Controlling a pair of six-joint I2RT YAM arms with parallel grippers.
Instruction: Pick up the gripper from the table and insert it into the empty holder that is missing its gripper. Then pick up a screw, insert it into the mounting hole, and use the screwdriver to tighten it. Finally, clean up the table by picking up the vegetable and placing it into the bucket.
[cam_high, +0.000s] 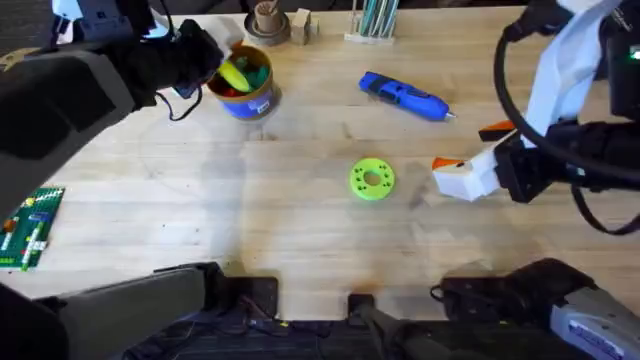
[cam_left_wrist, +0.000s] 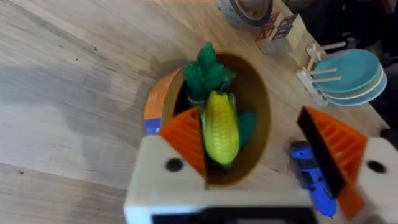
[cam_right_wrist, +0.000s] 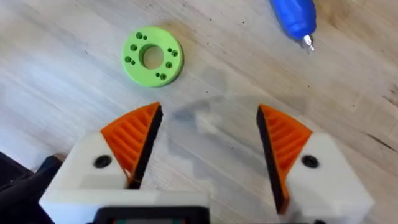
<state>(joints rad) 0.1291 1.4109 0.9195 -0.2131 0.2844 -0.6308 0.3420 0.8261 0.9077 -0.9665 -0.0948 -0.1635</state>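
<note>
My left jaws (cam_left_wrist: 261, 155) are hanging spread over the bucket (cam_left_wrist: 158, 99), where the vegetable (cam_left_wrist: 221, 127) is lying; my right jaws (cam_right_wrist: 208, 149) are gaping above the counter (cam_right_wrist: 62, 74).

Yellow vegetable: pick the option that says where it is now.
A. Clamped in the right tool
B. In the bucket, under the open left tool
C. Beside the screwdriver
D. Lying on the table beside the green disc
B: the left wrist view shows the yellow vegetable inside the bucket, with the left tool open above it.
</note>
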